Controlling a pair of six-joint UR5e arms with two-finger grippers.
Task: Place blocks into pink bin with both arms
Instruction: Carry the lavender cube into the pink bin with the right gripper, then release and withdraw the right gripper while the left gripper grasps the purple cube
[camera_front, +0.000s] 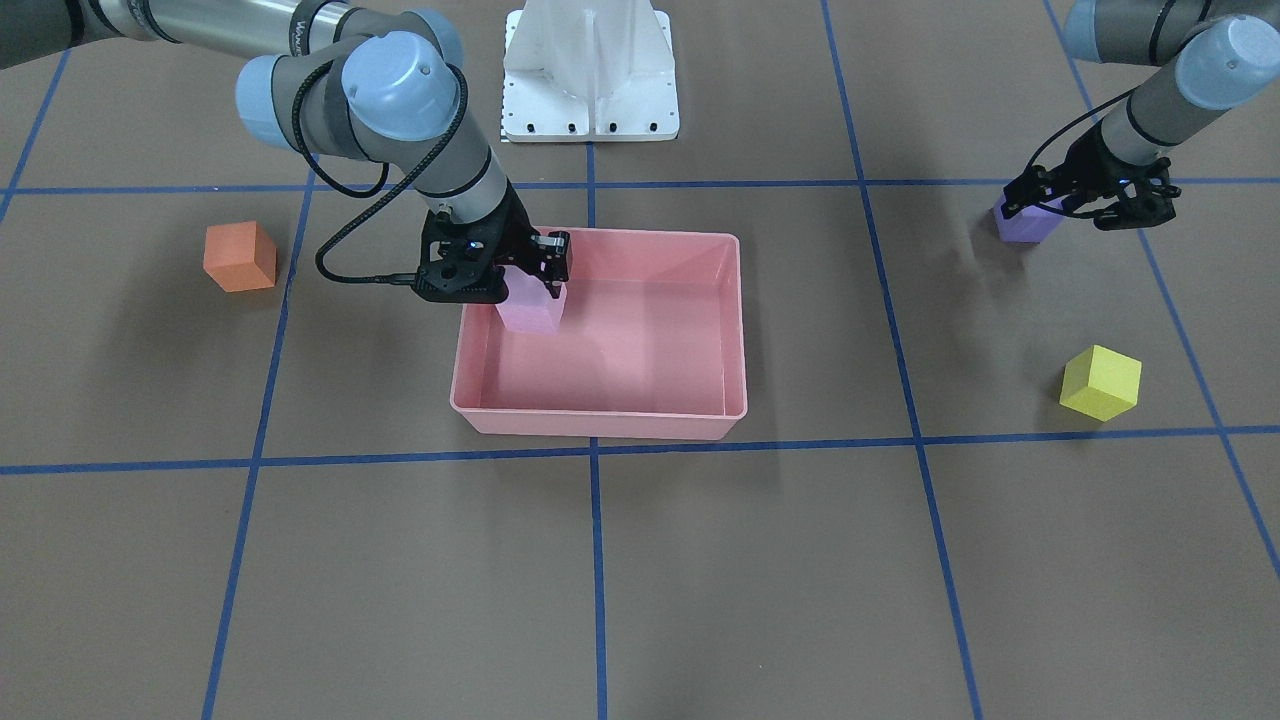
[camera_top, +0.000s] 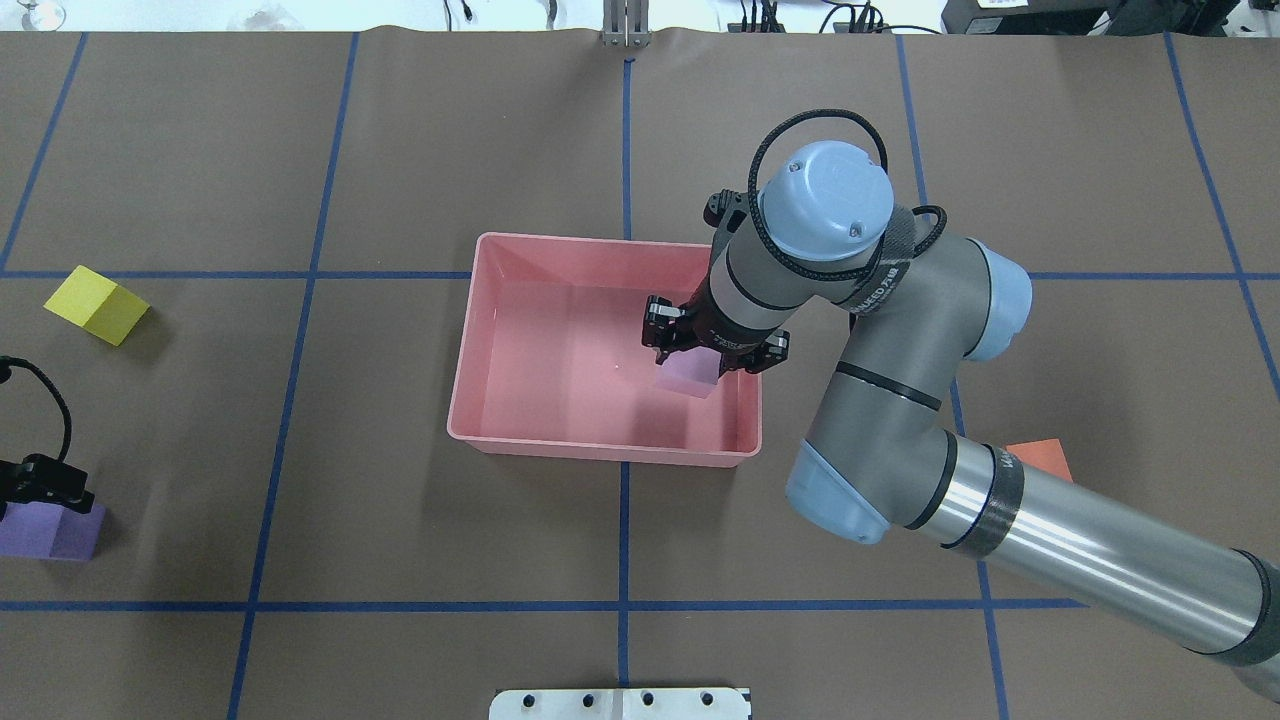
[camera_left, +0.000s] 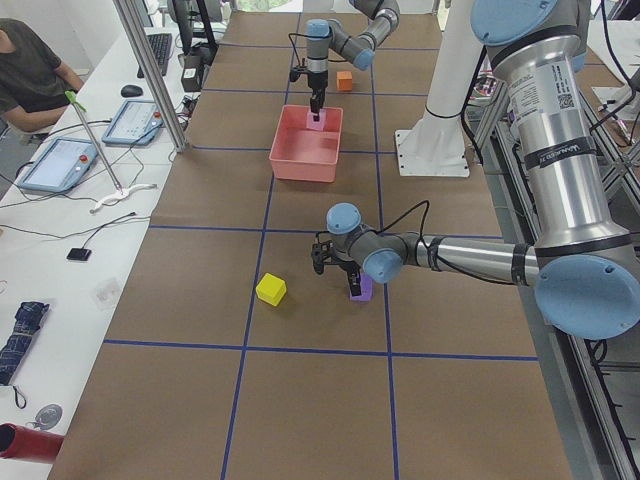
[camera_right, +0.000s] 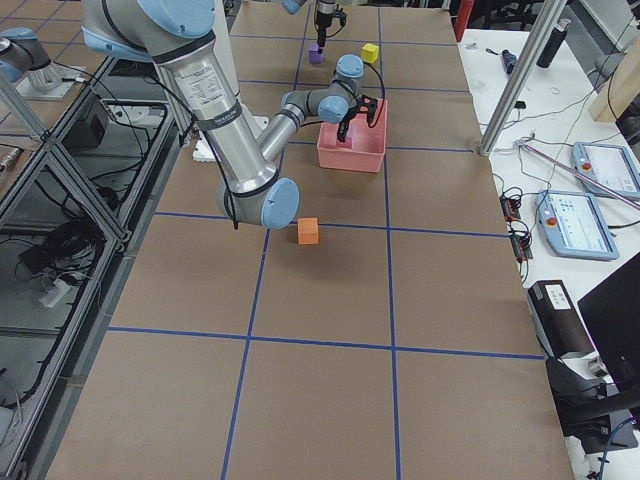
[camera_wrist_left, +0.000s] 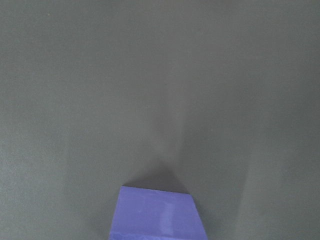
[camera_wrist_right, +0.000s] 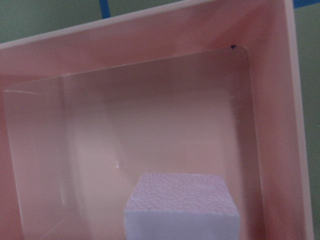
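My right gripper (camera_front: 545, 272) is opening and letting go of the pink-lilac block (camera_front: 532, 308) inside the pink bin (camera_front: 600, 422), near the bin's robot-side wall; the right wrist view shows the block (camera_wrist_right: 181, 205) over the bin floor (camera_wrist_right: 150, 130). My left gripper (camera_front: 1035, 198) is low over the purple block (camera_front: 1027, 224), which stands on the table; the jaws look open around its top. The left wrist view shows the purple block (camera_wrist_left: 159, 212) at its bottom edge. The orange block (camera_front: 240, 257) and the yellow block (camera_front: 1100, 382) lie loose on the table.
The white pedestal base (camera_front: 590, 75) stands behind the bin. Blue tape lines (camera_front: 595, 560) grid the brown table. The right arm's elbow (camera_top: 900, 400) hangs over the table between the bin and the orange block (camera_top: 1040, 458).
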